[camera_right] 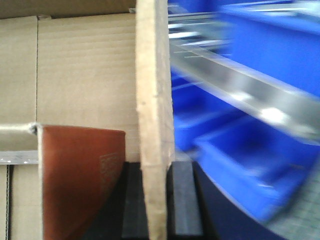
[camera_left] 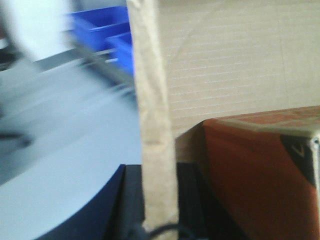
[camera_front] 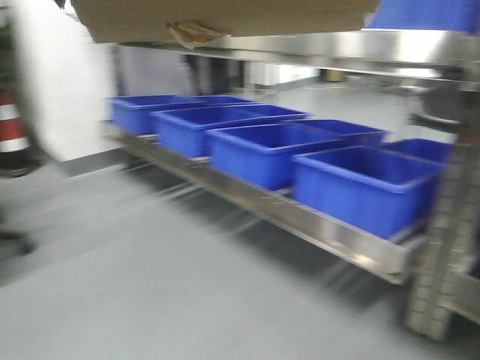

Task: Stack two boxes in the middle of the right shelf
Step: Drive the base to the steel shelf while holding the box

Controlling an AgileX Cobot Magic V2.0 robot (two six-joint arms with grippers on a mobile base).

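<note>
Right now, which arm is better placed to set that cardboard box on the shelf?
Neither alone, probably: left gripper and right gripper each pinch a wall of the box, so both must carry it.

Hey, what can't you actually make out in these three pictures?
Front view: the box is cut by the top edge, so a second box, or whether it touches the shelf, is untellable; motion blur smears the bins.
Left wrist view: the box wall hides all behind it; the print on the red-brown carton is too blurred.
Right wrist view: the bottom edge cuts the jaws; blur smears the bins.
</note>
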